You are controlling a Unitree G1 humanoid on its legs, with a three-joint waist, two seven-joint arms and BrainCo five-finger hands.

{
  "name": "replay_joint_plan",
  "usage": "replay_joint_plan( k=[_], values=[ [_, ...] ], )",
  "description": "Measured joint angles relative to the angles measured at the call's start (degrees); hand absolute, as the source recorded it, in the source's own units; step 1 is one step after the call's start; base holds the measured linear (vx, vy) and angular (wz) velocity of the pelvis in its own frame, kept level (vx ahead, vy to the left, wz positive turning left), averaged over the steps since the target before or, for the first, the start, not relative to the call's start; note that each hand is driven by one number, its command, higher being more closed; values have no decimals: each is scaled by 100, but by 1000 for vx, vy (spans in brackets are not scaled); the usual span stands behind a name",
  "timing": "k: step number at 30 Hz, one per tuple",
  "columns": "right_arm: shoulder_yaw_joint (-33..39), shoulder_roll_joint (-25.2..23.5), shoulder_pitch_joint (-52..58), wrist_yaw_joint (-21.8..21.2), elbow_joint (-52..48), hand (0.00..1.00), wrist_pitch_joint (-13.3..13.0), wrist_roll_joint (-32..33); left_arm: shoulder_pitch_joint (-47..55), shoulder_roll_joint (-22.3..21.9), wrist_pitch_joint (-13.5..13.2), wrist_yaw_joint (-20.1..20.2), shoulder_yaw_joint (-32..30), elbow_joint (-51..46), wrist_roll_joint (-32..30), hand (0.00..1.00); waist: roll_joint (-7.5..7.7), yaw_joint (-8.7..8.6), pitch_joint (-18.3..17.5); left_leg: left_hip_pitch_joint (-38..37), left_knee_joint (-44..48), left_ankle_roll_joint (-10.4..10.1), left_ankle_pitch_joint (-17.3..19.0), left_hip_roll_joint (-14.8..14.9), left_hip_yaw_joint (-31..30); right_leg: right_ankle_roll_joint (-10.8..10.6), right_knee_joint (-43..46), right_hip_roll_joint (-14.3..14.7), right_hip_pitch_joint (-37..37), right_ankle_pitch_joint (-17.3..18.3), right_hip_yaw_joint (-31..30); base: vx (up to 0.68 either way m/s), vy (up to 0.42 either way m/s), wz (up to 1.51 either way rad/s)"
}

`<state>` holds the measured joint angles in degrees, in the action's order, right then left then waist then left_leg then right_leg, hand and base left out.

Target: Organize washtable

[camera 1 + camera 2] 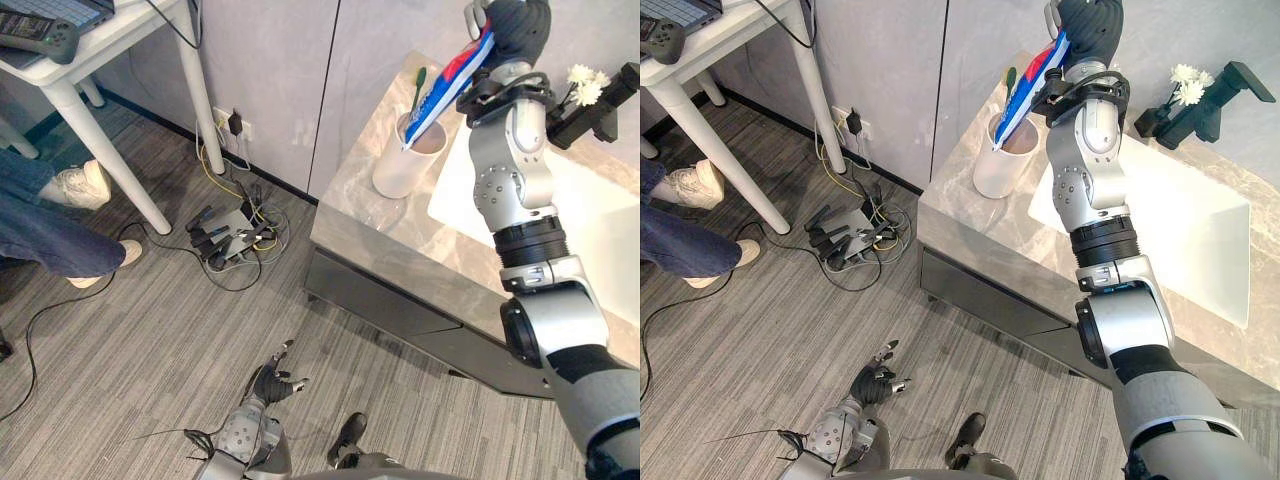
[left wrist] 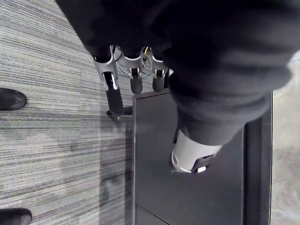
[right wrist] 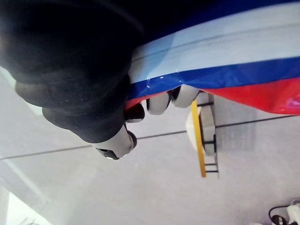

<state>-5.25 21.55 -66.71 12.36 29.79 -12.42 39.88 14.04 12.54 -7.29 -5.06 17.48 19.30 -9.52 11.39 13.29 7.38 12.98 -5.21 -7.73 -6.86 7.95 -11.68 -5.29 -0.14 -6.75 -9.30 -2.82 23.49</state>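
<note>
My right hand (image 1: 515,30) is raised over the back of the marble washtable (image 1: 385,225) and is shut on a red, white and blue toothpaste tube (image 1: 450,85). The tube slants down with its lower end at the mouth of a white cup (image 1: 405,160). A green toothbrush (image 1: 418,85) stands in that cup. In the right wrist view the tube (image 3: 225,61) lies across my curled fingers (image 3: 159,101). My left hand (image 1: 270,380) hangs low over the carpet, fingers relaxed and open, holding nothing.
A white sink basin (image 1: 610,230) lies right of the cup. A dark vase with white flowers (image 1: 585,90) stands at the back right. A power strip with tangled cables (image 1: 230,235) lies on the floor. A person's legs and shoes (image 1: 70,200) show by a white table (image 1: 100,50) at left.
</note>
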Motion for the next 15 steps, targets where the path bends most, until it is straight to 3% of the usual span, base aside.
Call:
replay_joint_plan(
  k=[15],
  values=[
    [88, 22, -328, 95, 426, 100, 26, 3, 65, 9, 46, 17, -1, 66, 246, 0, -2, 4, 1, 19, 0, -2, -1, 0, -17, 0, -11, 3, 0, 0, 22, 0, 0, 0]
  ],
)
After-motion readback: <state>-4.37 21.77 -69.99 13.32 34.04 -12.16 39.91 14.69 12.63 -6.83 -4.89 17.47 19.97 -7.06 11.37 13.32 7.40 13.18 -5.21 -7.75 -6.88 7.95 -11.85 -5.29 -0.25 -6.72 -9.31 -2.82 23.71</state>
